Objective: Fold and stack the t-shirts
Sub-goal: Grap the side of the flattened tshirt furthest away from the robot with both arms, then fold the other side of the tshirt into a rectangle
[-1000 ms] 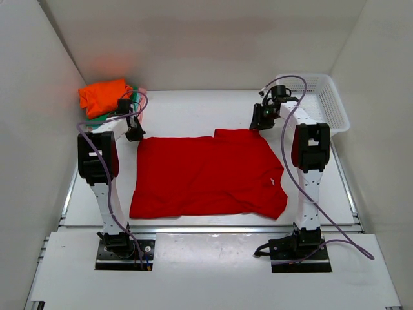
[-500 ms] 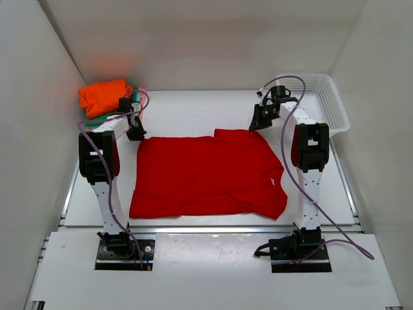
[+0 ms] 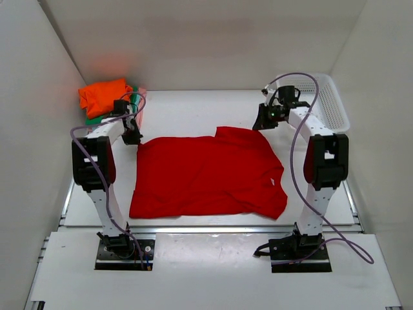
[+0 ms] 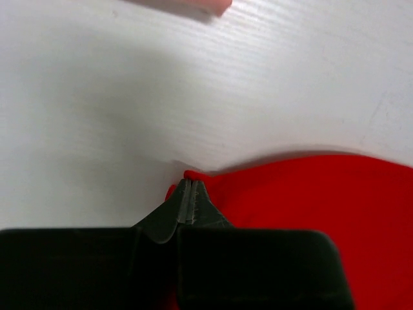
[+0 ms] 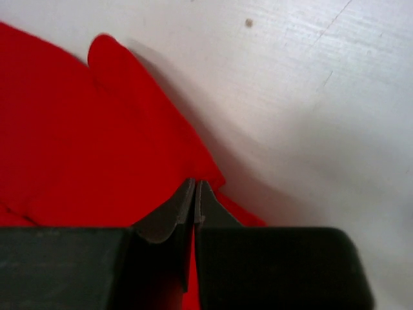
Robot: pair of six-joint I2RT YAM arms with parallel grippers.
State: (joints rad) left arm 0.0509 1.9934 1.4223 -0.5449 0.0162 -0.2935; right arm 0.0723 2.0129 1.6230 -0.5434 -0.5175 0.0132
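Tabletop (image 3: 193,106): red shirt (image 3: 206,174) spread flat mid-frame, for folding. Orange shirt (image 3: 103,95) parked folded at upper left; I judge that's the stack. Left jaws pinched tight on the red shirt's upper-left corner, right jaws on its upper-right: a two-corner hold to carry that edge over.

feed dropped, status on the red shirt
Left tool shut on red shirt, far-left corner. Right tool shut on far-right corner. Basket and orange shirt well aside.

White arm links (image 3: 105,203), black joint housings (image 3: 87,165), purple cables (image 3: 292,152), black base plates (image 3: 145,255), dark grey tapered tool fingers (image 4: 166,219).
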